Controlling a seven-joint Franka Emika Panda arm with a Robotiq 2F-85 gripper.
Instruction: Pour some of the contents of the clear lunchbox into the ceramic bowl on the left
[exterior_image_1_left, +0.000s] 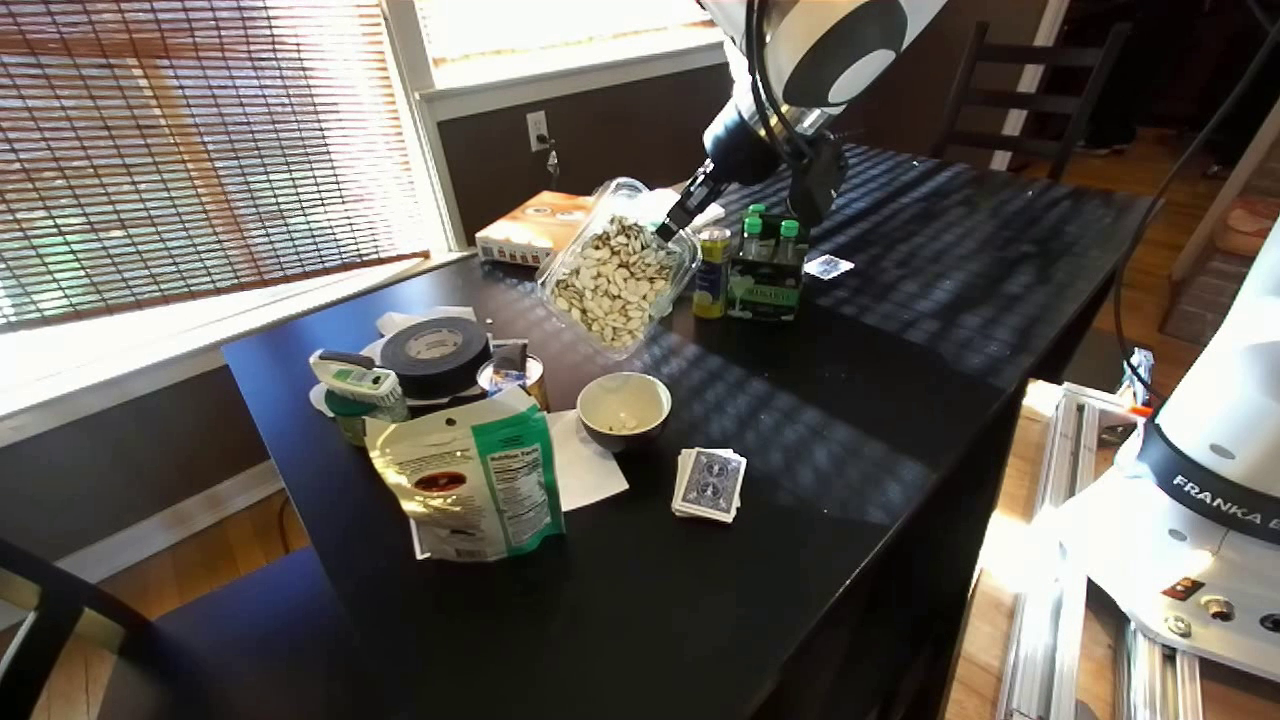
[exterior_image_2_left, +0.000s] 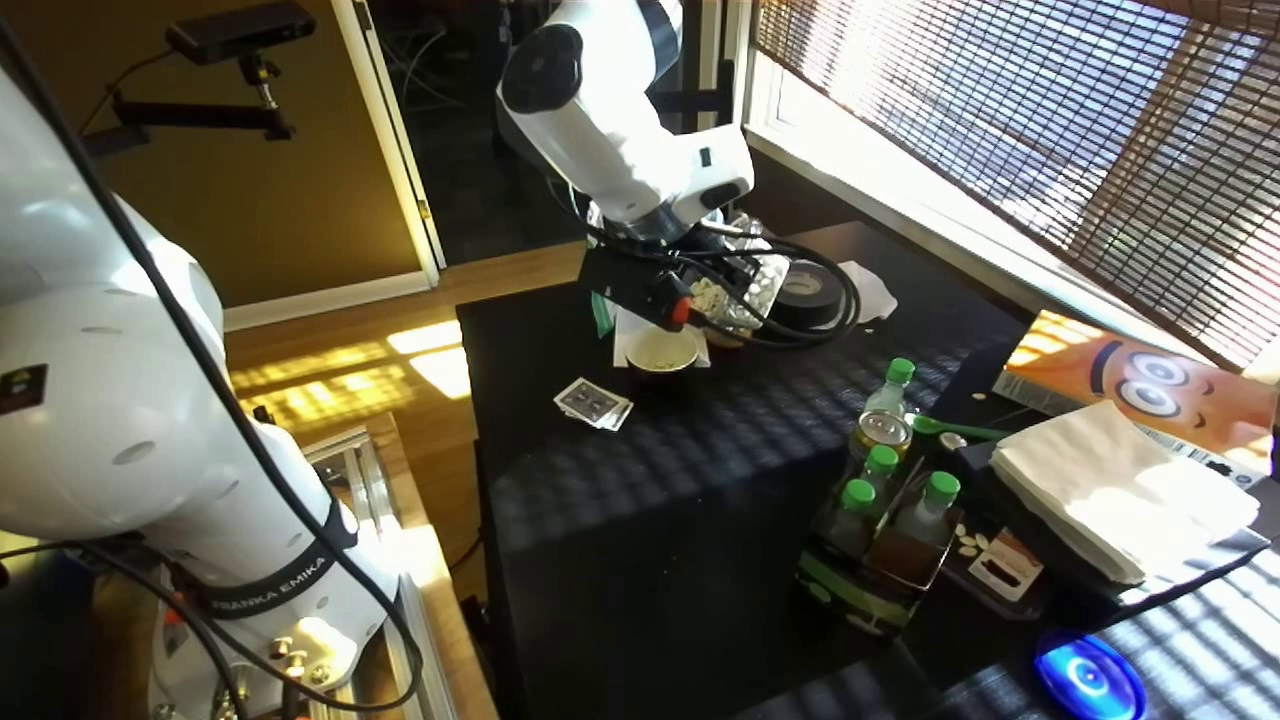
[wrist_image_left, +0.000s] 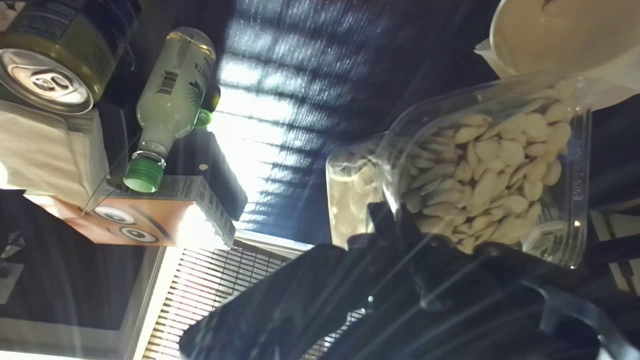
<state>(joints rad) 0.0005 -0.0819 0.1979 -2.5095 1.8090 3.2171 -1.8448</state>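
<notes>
My gripper (exterior_image_1_left: 672, 228) is shut on the rim of the clear lunchbox (exterior_image_1_left: 688, 262) and holds it in the air, strongly tilted. The contents (exterior_image_1_left: 615, 280), pale seed-like pieces, lie inside it; they fill much of the box in the wrist view (wrist_image_left: 500, 170). The gripper's fingers (wrist_image_left: 392, 215) pinch the plastic edge there. The ceramic bowl (exterior_image_1_left: 624, 400) stands on the table, below the lunchbox and nearer the front in that exterior view. It is cream inside with a dark outside, and a few pale pieces lie in it. It also shows in an exterior view (exterior_image_2_left: 662, 350) and partly in the wrist view (wrist_image_left: 565, 35).
A deck of cards (exterior_image_1_left: 710, 485) lies beside the bowl. A standing pouch (exterior_image_1_left: 470, 480), a black tape roll (exterior_image_1_left: 435, 352) and a small tin are on its other side. A can (exterior_image_1_left: 711, 280), a bottle carrier (exterior_image_1_left: 765, 288), an orange box (exterior_image_1_left: 535, 225) and napkins (exterior_image_2_left: 1125, 490) stand farther off.
</notes>
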